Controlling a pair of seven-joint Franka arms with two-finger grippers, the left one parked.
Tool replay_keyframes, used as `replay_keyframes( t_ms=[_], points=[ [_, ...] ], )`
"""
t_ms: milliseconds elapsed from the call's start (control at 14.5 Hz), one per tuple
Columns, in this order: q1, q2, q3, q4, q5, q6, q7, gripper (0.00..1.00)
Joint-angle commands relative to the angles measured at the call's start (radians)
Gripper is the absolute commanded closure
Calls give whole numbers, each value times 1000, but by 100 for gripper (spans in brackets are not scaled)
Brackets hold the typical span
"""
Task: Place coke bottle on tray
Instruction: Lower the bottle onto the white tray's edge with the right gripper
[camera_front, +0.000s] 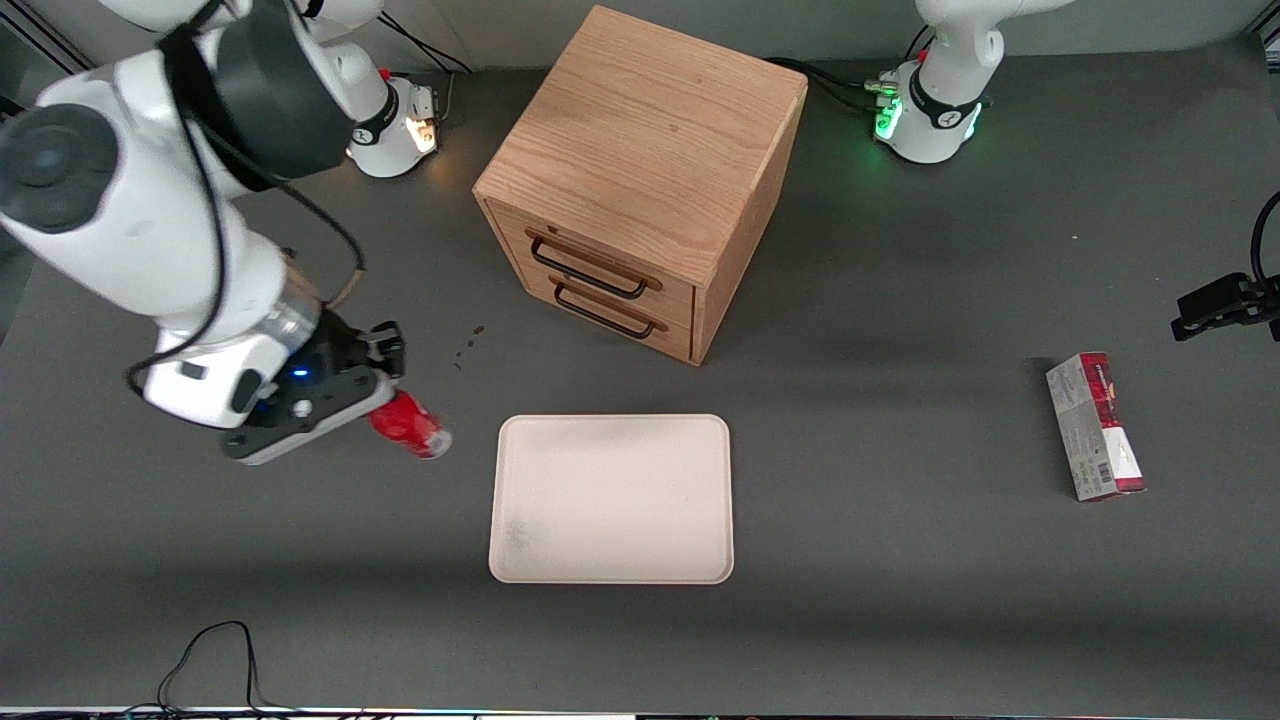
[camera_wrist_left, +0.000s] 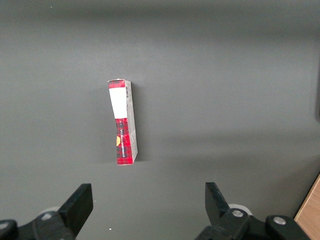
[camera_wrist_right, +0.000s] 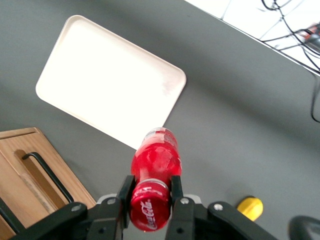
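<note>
The coke bottle (camera_front: 410, 424) (camera_wrist_right: 155, 160) is small, slim and red with a red cap and a silvery base. My right gripper (camera_front: 378, 400) (camera_wrist_right: 151, 186) is shut on its neck just below the cap, holding it upright above the table with the base pointing down. The tray (camera_front: 612, 498) (camera_wrist_right: 107, 97) is a large flat cream-white rectangle with rounded corners and a low rim, and it holds nothing. The bottle hangs beside the tray's edge on the working arm's end, not over it.
A wooden cabinet (camera_front: 640, 180) with two drawers stands farther from the front camera than the tray. A red-and-grey carton box (camera_front: 1095, 427) (camera_wrist_left: 123, 122) lies toward the parked arm's end. A small yellow object (camera_wrist_right: 249, 207) lies on the table near my gripper.
</note>
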Motion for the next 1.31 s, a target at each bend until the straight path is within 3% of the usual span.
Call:
replay_keyframes(
  t_ms=[0,688,1238],
  points=[
    [31,60,1,78,-10,13,21,100],
    [5,326,24,76,-7,248,17,100],
    [-1,426,21,67,-9,377,17,100]
  ],
)
